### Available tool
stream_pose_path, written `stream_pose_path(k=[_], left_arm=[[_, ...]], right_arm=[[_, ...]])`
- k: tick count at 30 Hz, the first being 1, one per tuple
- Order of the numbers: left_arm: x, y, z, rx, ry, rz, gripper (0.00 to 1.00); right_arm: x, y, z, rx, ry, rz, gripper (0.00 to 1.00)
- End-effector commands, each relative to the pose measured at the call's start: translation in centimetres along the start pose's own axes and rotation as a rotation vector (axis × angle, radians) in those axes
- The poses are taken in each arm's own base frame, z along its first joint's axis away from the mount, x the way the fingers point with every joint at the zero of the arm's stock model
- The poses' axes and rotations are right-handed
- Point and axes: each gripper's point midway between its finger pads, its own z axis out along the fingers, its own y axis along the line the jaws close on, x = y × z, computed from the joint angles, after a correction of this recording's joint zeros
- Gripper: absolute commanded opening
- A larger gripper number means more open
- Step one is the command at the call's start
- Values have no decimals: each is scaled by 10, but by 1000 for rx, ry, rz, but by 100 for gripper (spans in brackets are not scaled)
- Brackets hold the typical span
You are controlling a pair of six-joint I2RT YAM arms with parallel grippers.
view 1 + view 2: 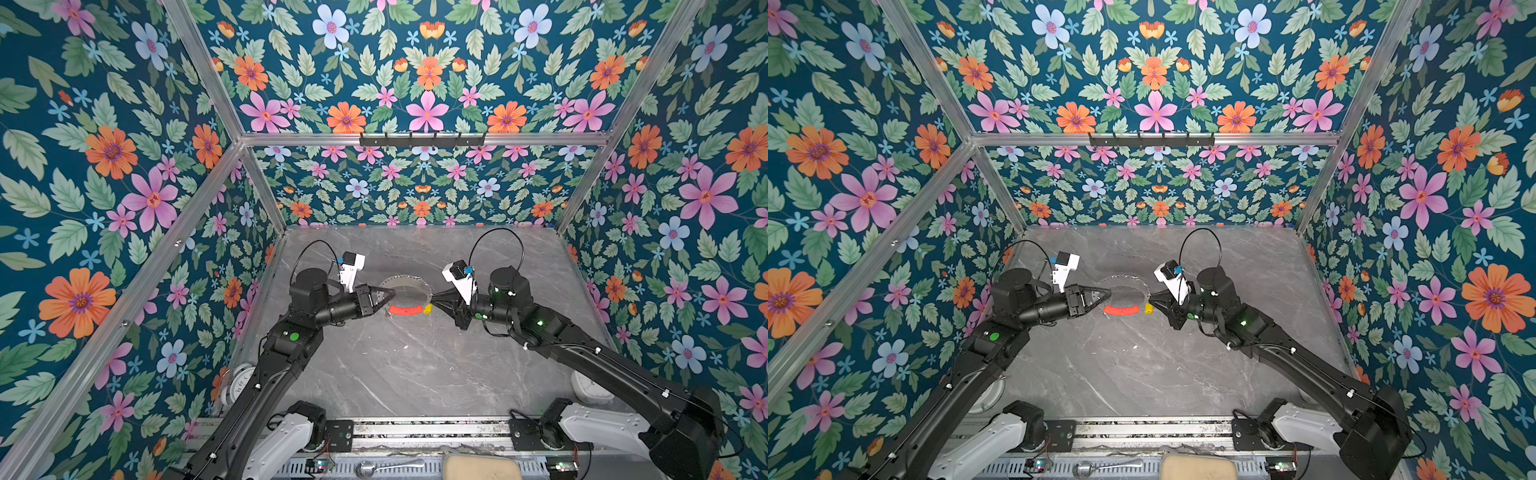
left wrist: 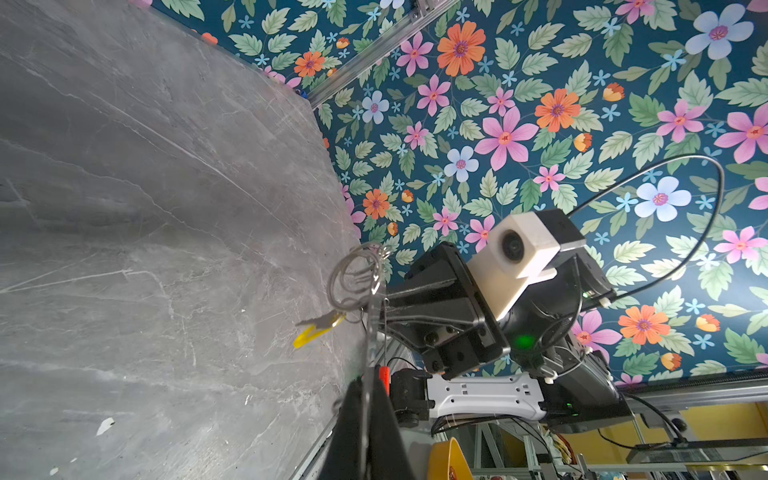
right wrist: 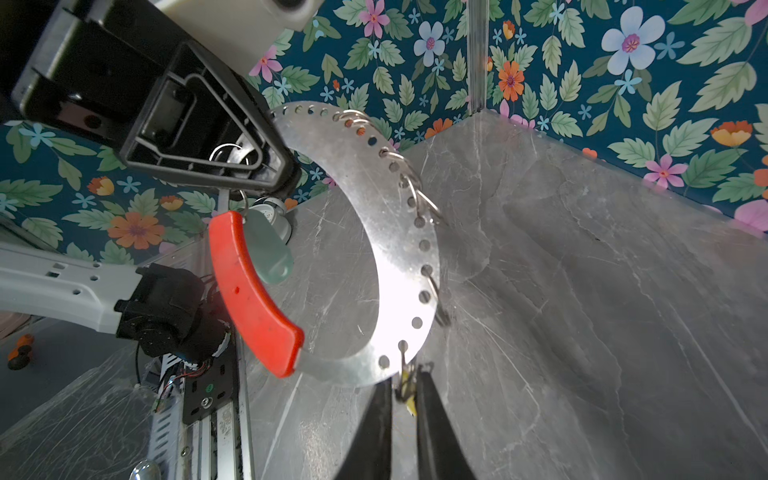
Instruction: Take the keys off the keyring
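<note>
Black fingers of the right gripper (image 3: 405,386) sit closest, standing narrow around the small split ring that carries the little silver key with the yellow plastic tag (image 2: 318,330); whether the pads truly bite I cannot tell. That ring threads a hole in the rim of the keyring (image 3: 399,257), a flat grey metal crescent with a red sleeve (image 3: 253,299), held in the air above the grey marble table (image 1: 415,374). Across it the left gripper (image 1: 390,293) is clamped on the plate's opposite edge, and the second silver key (image 3: 270,249), with a pale mint oval tag, hangs just beside the sleeve

The step looks like freeing the yellow-tagged key. Best, I judge, to pinch the ring itself, not the dangling tag, and wind it through the hole while the left arm holds the plate steady; a straight tug would only twist the plate. Empty split rings (image 3: 415,187) along the same rim could snag

Bare table lies open on the near side, and the floral walls (image 1: 124,187) stand well apart, so the right arm has room to draw back its own way
</note>
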Motion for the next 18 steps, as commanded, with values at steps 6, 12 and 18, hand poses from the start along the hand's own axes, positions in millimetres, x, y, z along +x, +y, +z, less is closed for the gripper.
stream_pose_path(k=[6, 12, 18], left_arm=[[1, -6, -1, 35, 0, 12, 0], [2, -4, -1, 40, -1, 1, 0], [1, 2, 0, 19, -13, -15, 2]], right_arm=[[-12, 8, -1, -32, -40, -21, 4], [-11, 7, 0, -22, -38, -22, 0], [-12, 4, -4, 3, -37, -6, 0]])
